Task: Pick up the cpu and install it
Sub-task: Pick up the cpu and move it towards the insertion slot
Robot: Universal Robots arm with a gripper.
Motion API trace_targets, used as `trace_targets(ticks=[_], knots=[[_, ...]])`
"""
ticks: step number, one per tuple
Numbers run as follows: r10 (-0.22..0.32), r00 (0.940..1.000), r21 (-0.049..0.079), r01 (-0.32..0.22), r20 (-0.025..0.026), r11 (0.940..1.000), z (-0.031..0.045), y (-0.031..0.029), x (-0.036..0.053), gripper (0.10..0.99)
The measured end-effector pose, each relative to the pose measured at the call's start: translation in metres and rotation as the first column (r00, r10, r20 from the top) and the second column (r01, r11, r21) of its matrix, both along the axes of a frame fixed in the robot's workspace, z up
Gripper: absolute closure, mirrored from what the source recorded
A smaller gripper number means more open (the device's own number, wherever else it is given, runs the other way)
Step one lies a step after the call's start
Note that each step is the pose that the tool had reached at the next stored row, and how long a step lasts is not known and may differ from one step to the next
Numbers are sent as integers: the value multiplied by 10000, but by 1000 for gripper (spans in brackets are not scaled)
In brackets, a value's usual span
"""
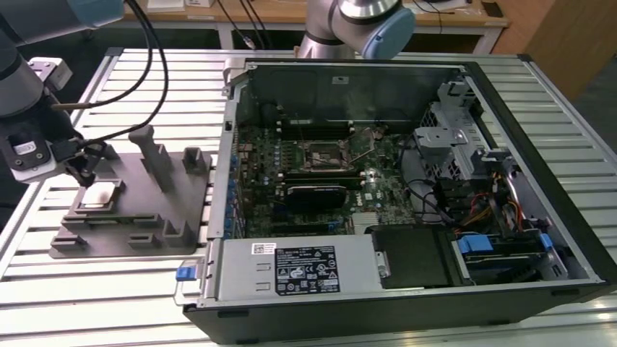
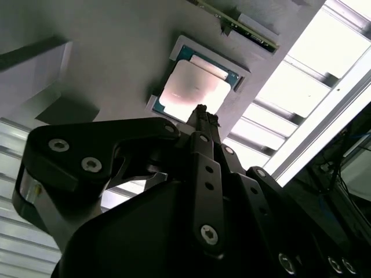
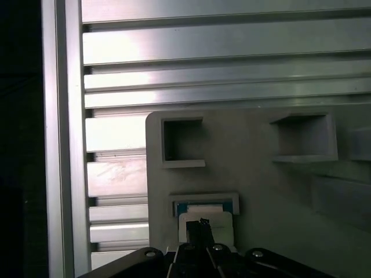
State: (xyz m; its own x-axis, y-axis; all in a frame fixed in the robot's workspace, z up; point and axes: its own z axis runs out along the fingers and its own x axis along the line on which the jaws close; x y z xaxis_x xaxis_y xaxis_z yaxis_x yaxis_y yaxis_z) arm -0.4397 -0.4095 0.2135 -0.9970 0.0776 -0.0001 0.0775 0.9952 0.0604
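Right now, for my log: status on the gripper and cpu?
Gripper directly over cpu, contact unclear. Cpu lying in grey holder, not lifted. Nothing seen blocking.

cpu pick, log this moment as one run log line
phase: pick, cpu not lifted | gripper: directly over cpu, contact unclear | cpu: flat in grey fixture pocket | pc case: open, beside fixture

Exterior view overlooks everything; both wrist views closely share the cpu.
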Motion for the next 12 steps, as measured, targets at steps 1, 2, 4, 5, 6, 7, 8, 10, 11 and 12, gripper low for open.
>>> trace_targets(ticks=[1, 2, 4, 5, 6, 7, 8, 10, 11, 12], knots=[[0, 10000, -1, 0, -11, 10000, -10, -6, 0, 980], [0, 10000, 0, 0, -19, 10000, -21, -11, 1, 980], [0, 10000, -1, 0, -38, 10000, -43, -18, 7, 980], [1, 10000, -2, -1, -46, 10000, -52, -20, 15, 980], [1, 10000, -2, -1, -53, 10000, -60, -21, 24, 980], [1, 10000, -1, -1, -61, 10000, -67, -21, 35, 980], [1, 10000, -1, -1, -67, 10000, -75, -22, 45, 980], [1, 10000, -1, -1, -80, 10000, -90, -24, 63, 980], [0, 10000, -1, 0, -87, 10000, -97, -26, 70, 980], [1, 10000, -1, -1, -93, 10000, -106, -29, 76, 980]])
